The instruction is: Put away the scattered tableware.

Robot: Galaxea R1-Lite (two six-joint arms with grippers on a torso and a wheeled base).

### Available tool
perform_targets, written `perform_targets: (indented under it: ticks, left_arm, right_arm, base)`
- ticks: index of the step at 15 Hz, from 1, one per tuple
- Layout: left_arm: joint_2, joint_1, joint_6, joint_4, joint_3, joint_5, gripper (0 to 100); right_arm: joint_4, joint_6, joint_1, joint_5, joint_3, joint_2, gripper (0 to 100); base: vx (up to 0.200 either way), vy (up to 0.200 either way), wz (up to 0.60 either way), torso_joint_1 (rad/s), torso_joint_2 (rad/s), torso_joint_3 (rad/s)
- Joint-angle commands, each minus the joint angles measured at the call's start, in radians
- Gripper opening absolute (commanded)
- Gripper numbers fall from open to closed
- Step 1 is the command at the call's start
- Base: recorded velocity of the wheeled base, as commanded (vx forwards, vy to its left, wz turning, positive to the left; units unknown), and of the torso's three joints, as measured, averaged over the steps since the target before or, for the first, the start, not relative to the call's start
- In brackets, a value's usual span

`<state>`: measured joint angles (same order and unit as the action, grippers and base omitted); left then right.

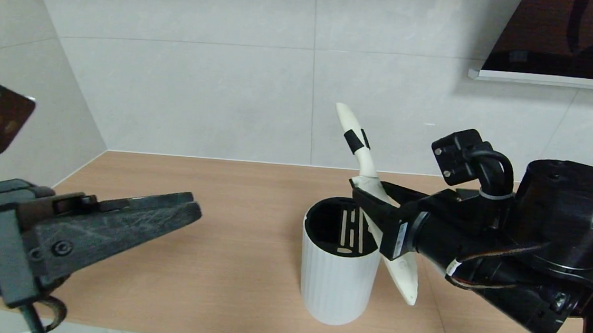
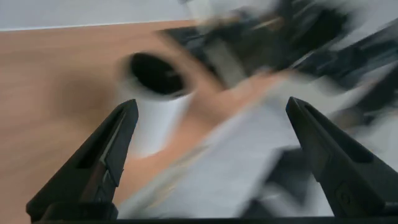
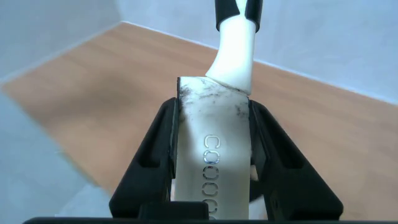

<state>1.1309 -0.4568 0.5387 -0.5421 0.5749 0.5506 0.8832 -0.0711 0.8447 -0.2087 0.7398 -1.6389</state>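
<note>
The white knife (image 1: 365, 158) hangs tilted, handle up, just right of the white utensil holder (image 1: 338, 281) on the wooden counter (image 1: 214, 266). I see the right gripper (image 1: 366, 190) pinching its blade. The left gripper (image 2: 211, 104) has its jaws spread, well left of the holder.

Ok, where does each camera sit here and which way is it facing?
Head view: on the head, facing down at the counter; both arms show.
Left wrist view: past the open left claw toward the white holder.
Right wrist view: along the right claw clamping the white utensil.
Shared: head view also shows white holder, white utensil.
</note>
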Motion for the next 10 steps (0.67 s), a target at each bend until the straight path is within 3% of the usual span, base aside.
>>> perform_targets:
  ticks: [1,2,4,8,10]
  left_arm:
    - [0.139,-0.079,0.079,-0.096,0.0,-0.067,100]
    - [0.158,-0.082,0.093,-0.122,0.0,-0.083,100]
    - [0.254,-0.137,0.164,-0.254,-0.01,-0.189,100]
    - [0.399,-0.218,0.17,-0.498,-0.023,-0.391,100]
    - [0.425,-0.235,0.17,-0.524,-0.021,-0.417,100]
  right_arm:
    - [0.002,-0.009,0.03,0.0,0.0,-0.004,0]
    - [0.002,-0.009,0.031,0.002,0.001,-0.005,0]
    - [0.0,-0.029,0.08,0.002,0.003,-0.007,0]
    - [0.002,-0.044,0.129,0.0,0.006,-0.021,0]
    - [0.003,-0.046,0.14,0.0,0.004,-0.024,0]
  base:
    - [0.0,0.0,0.0,0.0,0.0,0.0]
    - [0.0,0.0,0.0,0.0,0.0,0.0]
    - [0.0,0.0,0.0,0.0,0.0,0.0]
    - [0.0,0.0,0.0,0.0,0.0,0.0]
    - [0.0,0.0,0.0,0.0,0.0,0.0]
